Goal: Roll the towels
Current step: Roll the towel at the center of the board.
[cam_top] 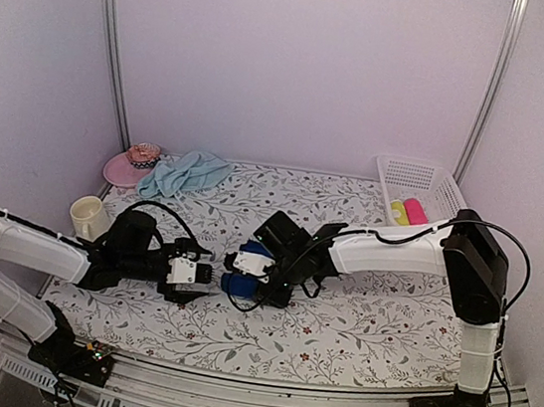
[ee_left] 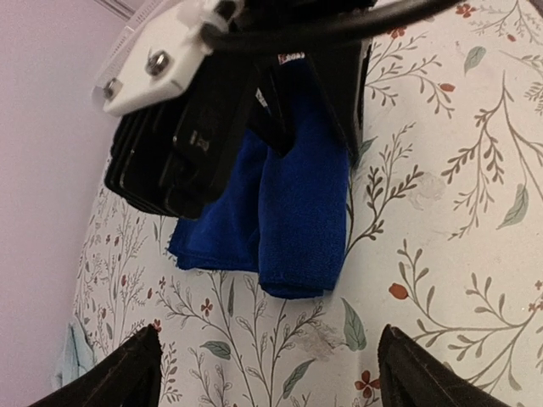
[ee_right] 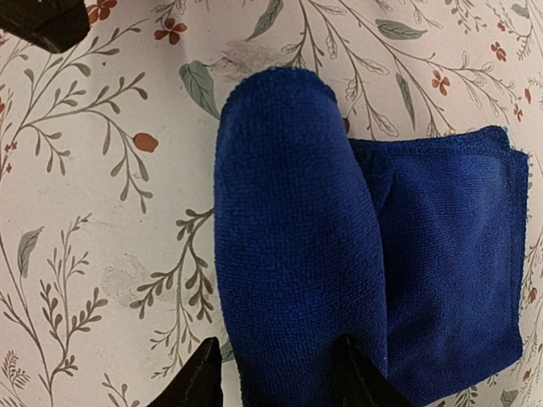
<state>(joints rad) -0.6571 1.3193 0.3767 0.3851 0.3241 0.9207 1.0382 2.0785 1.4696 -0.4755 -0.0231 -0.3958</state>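
Note:
The royal blue towel (cam_top: 240, 283) lies mid-table, partly rolled: a thick roll (ee_right: 288, 254) beside a flat folded part (ee_right: 458, 280). My right gripper (cam_top: 246, 272) straddles the roll's near end, and in the right wrist view the right gripper (ee_right: 280, 377) is open, one finger against the cloth and the other a sliver away. My left gripper (cam_top: 205, 273) faces the towel (ee_left: 297, 212) from the left. In the left wrist view the left gripper (ee_left: 271, 373) is wide open and holds nothing. The pale aqua towel (cam_top: 184, 172) lies crumpled at the back left.
A pink plate (cam_top: 137, 161) sits beside the aqua towel, and a cream cup (cam_top: 88, 216) stands by the left arm. A white basket (cam_top: 426, 179) at the back right holds a yellow roll (cam_top: 398, 212) and a pink roll (cam_top: 414, 210).

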